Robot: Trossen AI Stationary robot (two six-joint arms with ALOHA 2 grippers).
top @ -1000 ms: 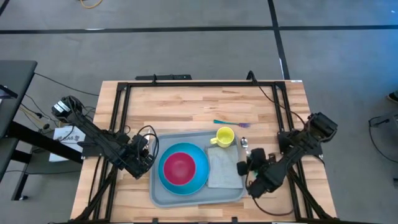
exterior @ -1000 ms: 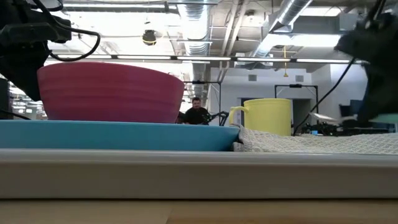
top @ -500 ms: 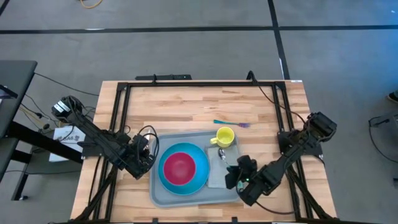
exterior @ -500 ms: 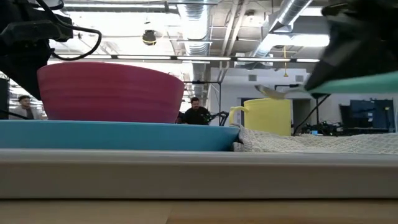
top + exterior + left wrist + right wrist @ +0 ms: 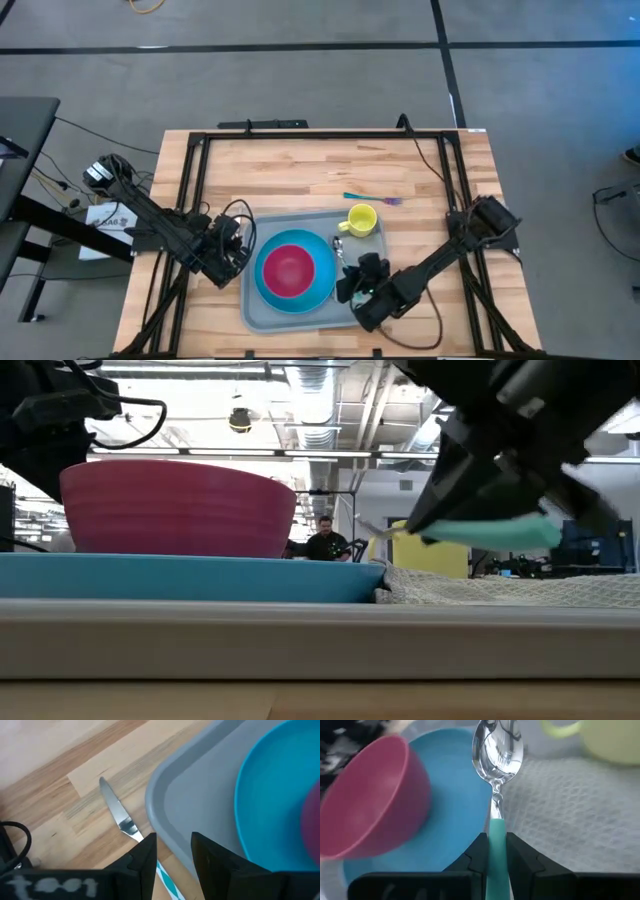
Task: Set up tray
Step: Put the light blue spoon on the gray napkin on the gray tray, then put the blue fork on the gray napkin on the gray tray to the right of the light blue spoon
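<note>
You are looking at one large grey-blue plastic tray (image 5: pixel 262 318) with rounded corners and a raised rim, lying on the pale wooden desk (image 5: pixel 300 170) near its front edge. Inside it one round blue plate (image 5: pixel 325 275) is carrying one smooth pink bowl (image 5: pixel 288 268), one textured grey cloth (image 5: pixel 570 815) is lying flat beside the plate, and one yellow mug (image 5: pixel 361 219) is standing at the tray's far side. Your right hand (image 5: pixel 352 283) is reaching over the cloth and pinching the teal handle of one spoon (image 5: pixel 497 755), whose shiny metal bowl is pointing toward the plate and the mug. Your left hand (image 5: pixel 232 250) is waiting just beside the tray's left edge, its fingers (image 5: pixel 140 857) standing a little apart and gripping nothing. Only the left wrist view is showing one metal knife (image 5: pixel 118 817) with a teal handle, lying on the wood beside the tray rim. The overhead view alone is showing one more teal-handled utensil (image 5: pixel 368 198) on the desk beyond the mug. In the low view a person (image 5: pixel 325 540) is sitting far behind.
</note>
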